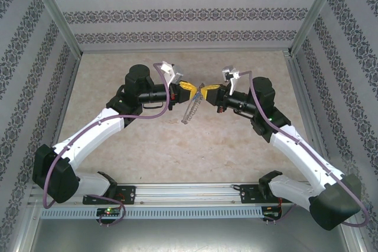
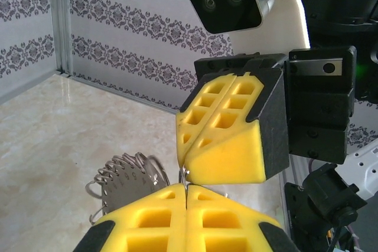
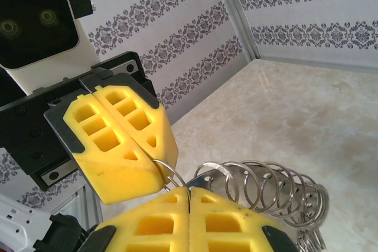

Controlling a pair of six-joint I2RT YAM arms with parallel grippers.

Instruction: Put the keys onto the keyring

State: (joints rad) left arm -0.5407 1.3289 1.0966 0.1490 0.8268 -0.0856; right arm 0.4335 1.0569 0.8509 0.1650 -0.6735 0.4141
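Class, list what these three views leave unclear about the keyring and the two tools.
1. Top view: the keyring hangs too small to count its loops or tell whether a key is on it.
2. Left wrist view: the left tool hides the keyring's lower part.
3. Right wrist view: the right tool, its fingers shut, covers where the keyring is pinched; the bottom edge cuts off its lowest loops.

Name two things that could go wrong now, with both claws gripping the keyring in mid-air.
1. The left claw and right claw, both shut, pinch one thin loop of the keyring tip to tip; any pull apart may snatch it from one grip.
2. The rest hangs free above the table, so a slip would likely drop it.
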